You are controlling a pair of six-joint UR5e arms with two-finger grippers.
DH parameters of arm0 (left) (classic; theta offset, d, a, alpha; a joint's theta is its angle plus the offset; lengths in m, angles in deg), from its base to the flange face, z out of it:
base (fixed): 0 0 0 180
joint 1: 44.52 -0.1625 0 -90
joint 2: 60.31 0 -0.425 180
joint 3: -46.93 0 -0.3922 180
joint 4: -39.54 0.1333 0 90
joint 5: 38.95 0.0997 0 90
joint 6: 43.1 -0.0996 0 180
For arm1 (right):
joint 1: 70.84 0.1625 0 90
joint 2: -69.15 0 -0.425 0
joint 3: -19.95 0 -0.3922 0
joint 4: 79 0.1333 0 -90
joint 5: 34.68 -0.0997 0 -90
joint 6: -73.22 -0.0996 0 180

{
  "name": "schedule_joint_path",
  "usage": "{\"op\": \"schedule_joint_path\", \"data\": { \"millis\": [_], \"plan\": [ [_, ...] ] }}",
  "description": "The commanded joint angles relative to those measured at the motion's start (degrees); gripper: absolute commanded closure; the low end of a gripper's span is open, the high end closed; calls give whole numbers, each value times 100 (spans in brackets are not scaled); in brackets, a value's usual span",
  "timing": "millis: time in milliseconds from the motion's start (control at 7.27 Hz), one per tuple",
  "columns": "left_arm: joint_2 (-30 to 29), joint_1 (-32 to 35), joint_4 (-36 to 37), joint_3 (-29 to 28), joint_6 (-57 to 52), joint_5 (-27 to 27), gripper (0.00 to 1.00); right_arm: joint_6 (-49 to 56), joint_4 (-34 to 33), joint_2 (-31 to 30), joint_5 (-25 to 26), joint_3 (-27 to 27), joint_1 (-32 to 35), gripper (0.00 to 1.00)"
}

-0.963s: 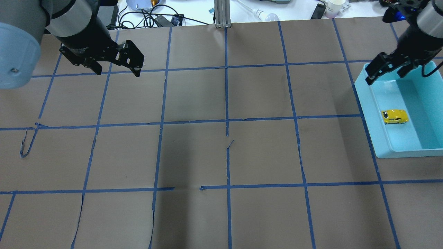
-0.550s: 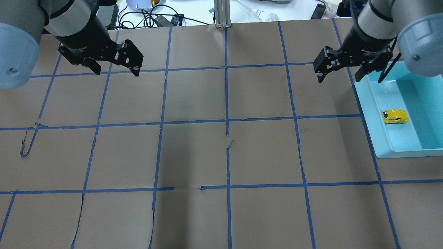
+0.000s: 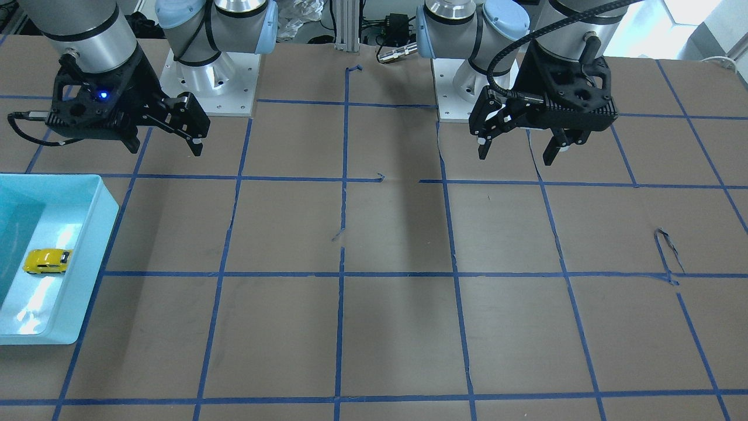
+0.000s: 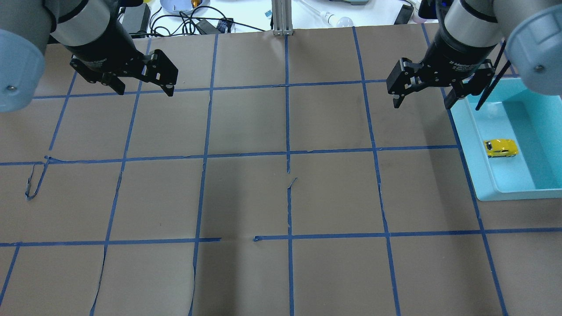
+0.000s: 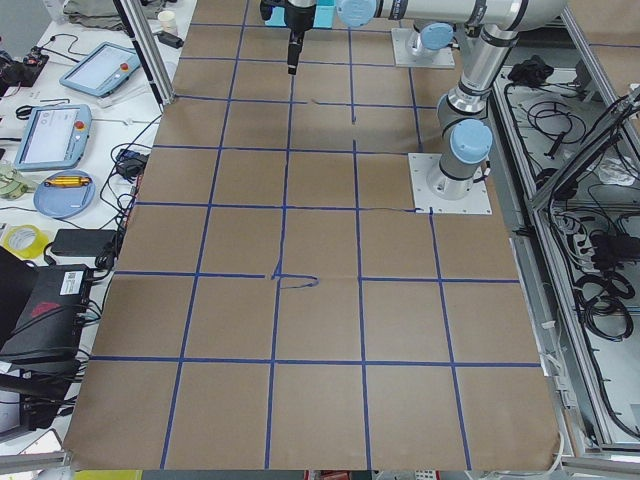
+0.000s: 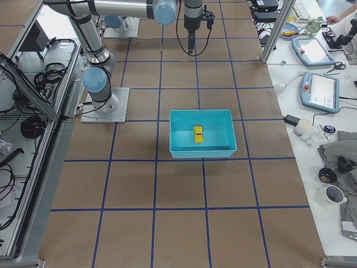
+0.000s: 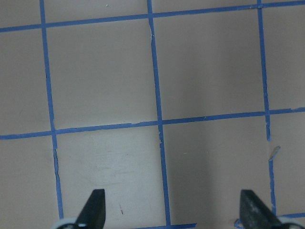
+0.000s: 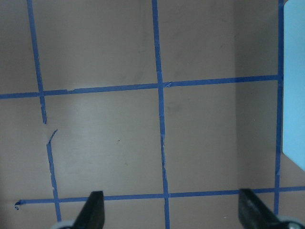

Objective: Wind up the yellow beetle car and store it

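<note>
The yellow beetle car (image 4: 501,148) lies alone on the floor of a light-blue bin (image 4: 472,145) at the table's right side. It also shows in the front view (image 3: 47,261) and the right-side view (image 6: 198,133). My right gripper (image 4: 421,105) is open and empty. It hangs above the table just left of the bin's far corner, well apart from the car. Its wrist view shows only paper and the bin's edge (image 8: 293,95). My left gripper (image 4: 146,92) is open and empty over the far left of the table, and its wrist view shows bare paper between its fingertips (image 7: 95,205).
The table is brown paper with a blue tape grid (image 4: 287,153), and the tape is torn in places (image 4: 33,184). Cables, a light bulb (image 4: 344,20) and a cup lie beyond the far edge. The arm bases (image 3: 210,88) stand at the robot's side.
My right gripper has swung left from over the bin's far end to above the table beside the bin. My left gripper has barely moved. The car has not moved.
</note>
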Motion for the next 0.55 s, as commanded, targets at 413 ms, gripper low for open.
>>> {"op": "schedule_joint_path", "data": {
  "millis": [413],
  "plan": [
    [0,-4,0,1,-9,-11,0,4,214,-4,3,-57,3,0]
  ]
}}
